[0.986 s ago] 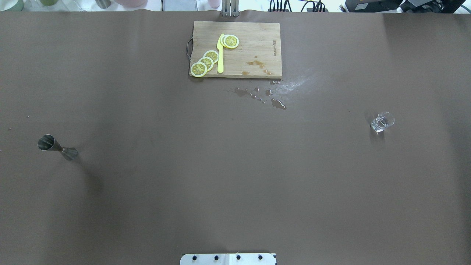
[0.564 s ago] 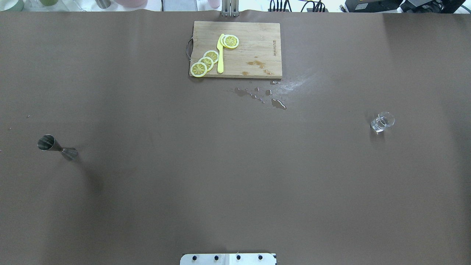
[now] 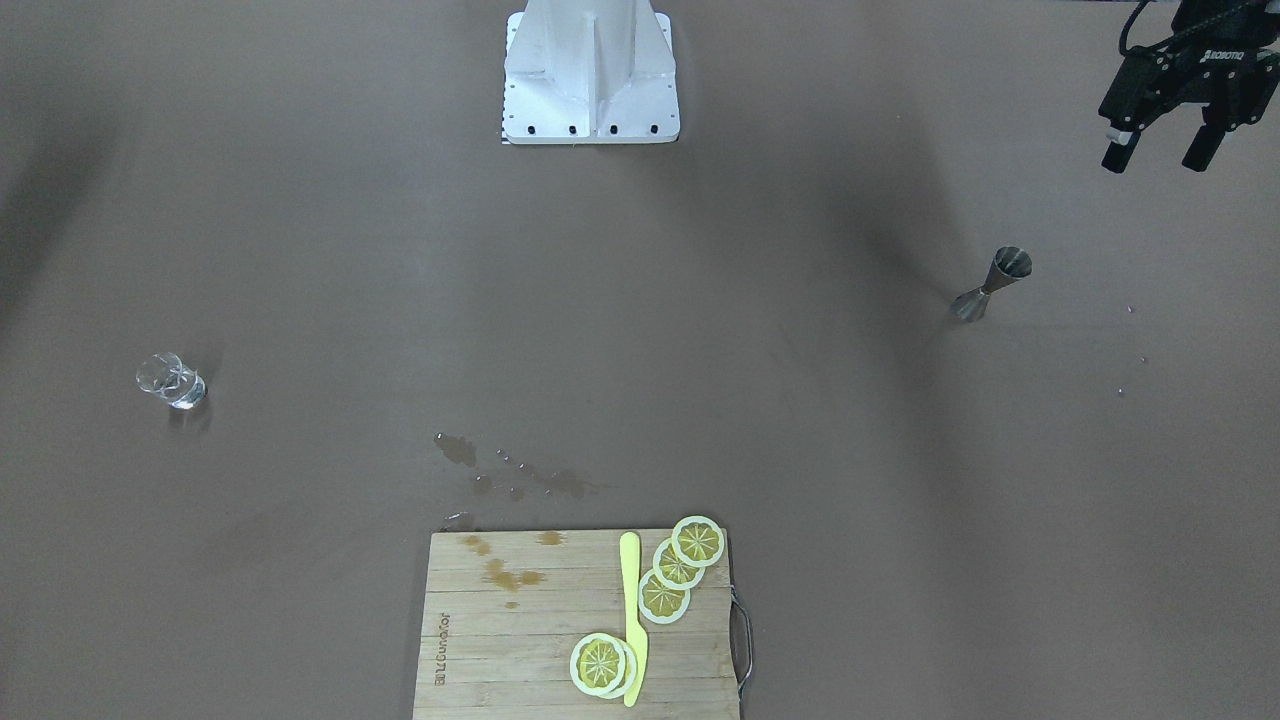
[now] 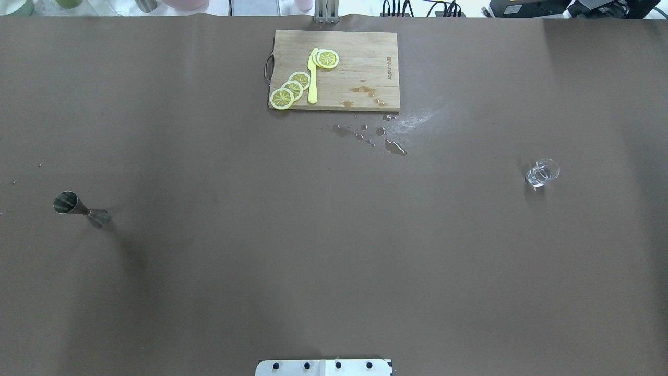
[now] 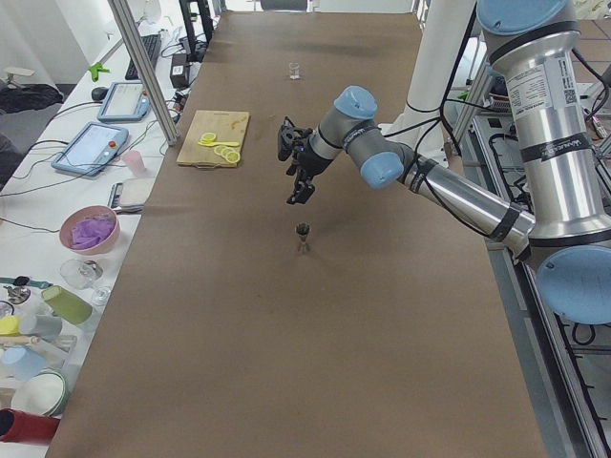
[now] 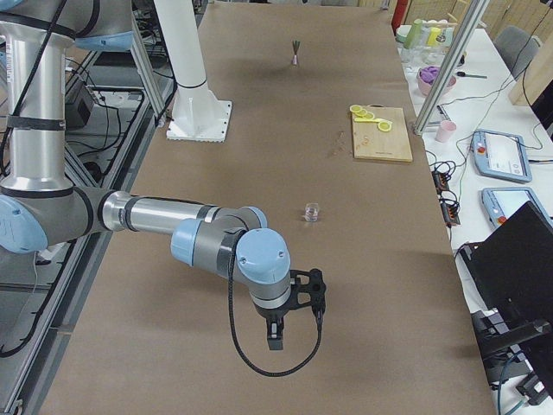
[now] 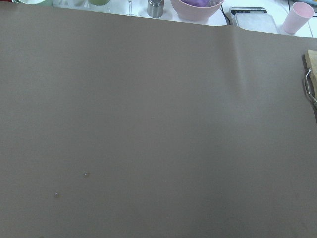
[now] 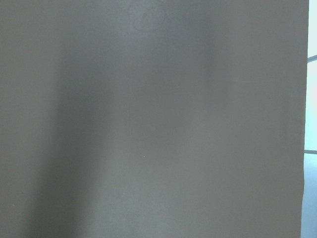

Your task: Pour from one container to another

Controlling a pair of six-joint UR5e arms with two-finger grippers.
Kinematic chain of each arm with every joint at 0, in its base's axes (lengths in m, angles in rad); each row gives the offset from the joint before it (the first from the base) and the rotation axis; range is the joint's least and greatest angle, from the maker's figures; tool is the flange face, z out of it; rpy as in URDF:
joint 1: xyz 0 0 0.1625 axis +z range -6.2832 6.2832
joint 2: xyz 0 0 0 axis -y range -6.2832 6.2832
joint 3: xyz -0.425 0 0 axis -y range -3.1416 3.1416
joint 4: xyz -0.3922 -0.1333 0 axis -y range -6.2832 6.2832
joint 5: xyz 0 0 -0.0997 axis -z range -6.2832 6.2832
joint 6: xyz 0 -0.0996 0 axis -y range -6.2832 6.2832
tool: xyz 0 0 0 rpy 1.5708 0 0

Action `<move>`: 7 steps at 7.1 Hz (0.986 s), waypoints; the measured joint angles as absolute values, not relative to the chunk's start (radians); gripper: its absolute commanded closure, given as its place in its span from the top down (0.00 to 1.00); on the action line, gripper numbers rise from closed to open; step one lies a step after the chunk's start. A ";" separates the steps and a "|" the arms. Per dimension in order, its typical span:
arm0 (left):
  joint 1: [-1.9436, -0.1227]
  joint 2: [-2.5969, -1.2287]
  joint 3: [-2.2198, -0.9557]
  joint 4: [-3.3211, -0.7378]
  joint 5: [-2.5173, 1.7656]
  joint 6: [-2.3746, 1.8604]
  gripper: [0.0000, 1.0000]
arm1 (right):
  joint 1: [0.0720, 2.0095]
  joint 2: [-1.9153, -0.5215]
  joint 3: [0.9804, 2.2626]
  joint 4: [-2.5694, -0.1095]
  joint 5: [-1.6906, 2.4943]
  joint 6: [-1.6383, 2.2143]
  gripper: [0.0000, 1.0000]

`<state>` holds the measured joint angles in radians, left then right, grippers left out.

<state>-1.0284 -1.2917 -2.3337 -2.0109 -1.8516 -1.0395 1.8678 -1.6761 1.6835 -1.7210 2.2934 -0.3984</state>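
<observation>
The left arm reaches out high over the table. Its left gripper points down and hangs in the air. It is far from the cutting board, out past the jigger. Its fingers are wide apart and hold nothing.

The right gripper also points down, far from the board, past the glass. I cannot tell how far apart its fingers are.

There is one metal jigger, one small clear glass, one board, one yellow knife and five lemon slices.

The jigger stands straight up, open end on top, far from the board on the robot's left. The glass stands mouth up, far from the board on the robot's right. Some drops lie just beside the board.
</observation>
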 measured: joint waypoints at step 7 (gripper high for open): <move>-0.645 -1.262 -2.334 -2.024 -1.326 -1.321 0.97 | 1.780 -1.624 1.710 -1.666 2.312 -0.323 0.99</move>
